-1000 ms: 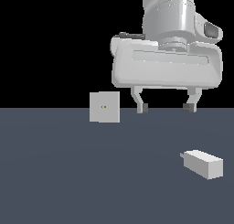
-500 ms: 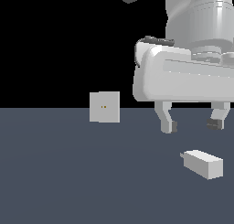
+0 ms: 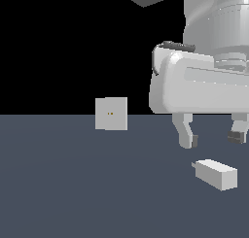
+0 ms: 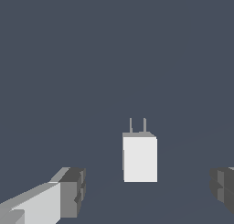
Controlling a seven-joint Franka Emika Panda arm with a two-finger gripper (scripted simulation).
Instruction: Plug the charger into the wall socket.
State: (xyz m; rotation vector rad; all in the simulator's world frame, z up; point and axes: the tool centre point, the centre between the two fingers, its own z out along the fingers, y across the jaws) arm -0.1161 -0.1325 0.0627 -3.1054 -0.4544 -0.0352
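My gripper [image 3: 211, 139] hangs wide apart, holding nothing, just above the charger [image 3: 216, 173], which lies flat on the floor. Nothing gripped yet. Grasp, carry and plugging remain; wall socket [image 3: 111, 113] stands well apart toward the exterior view's left.

Fingers [image 3: 186, 135] nearer charger [image 3: 217, 173] (lower)

The charger [image 3: 216, 173] is an off-white rectangular block lying flat on the dark floor, untouched. Two thin prongs [image 4: 137, 125] project from one end, apparently pointing toward the wall socket [image 3: 111, 113]. The socket, a light grey square plate with two orange dots, stands upright, well apart from the charger.
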